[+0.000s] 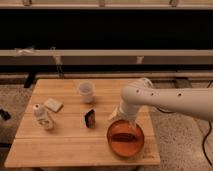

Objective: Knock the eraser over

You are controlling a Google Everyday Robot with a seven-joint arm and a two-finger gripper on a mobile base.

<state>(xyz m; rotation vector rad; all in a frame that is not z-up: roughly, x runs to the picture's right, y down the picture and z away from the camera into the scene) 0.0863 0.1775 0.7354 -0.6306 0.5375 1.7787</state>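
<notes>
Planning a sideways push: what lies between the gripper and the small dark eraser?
In the camera view, only bare wooden tabletop separates the gripper, low by the round orange bowl, from the small dark rectangular eraser.

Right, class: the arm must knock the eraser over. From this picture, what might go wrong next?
1. The pincer hangs right of the upright eraser, by the orange bowl; a low sweep might drag the bowl along.
2. A hard leftward push could slide the eraser toward the white bottle instead of tipping it.
</notes>
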